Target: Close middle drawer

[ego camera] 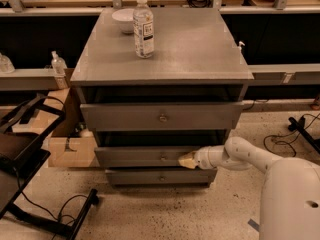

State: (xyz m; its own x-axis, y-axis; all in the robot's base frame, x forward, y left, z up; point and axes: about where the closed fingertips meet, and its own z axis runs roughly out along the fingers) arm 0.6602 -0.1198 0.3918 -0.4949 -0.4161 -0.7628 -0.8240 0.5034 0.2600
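Note:
The grey cabinet [165,59] stands in the middle of the camera view with three drawers. The middle drawer [145,156] is a flat grey front with a small brass knob [163,157]; it sticks out only a little beyond the lowest drawer [160,177]. The top drawer [160,117] stands pulled out slightly, with a dark gap above it. My gripper [187,160], with a tan tip on a white arm [235,155], reaches in from the right and touches the middle drawer's front just right of the knob.
A water bottle [143,26] and a white bowl [122,20] stand on the cabinet top. A cardboard box [67,151] and a black frame [25,149] are at the left. Cables [295,129] lie on the floor at right. My white body [290,199] fills the lower right.

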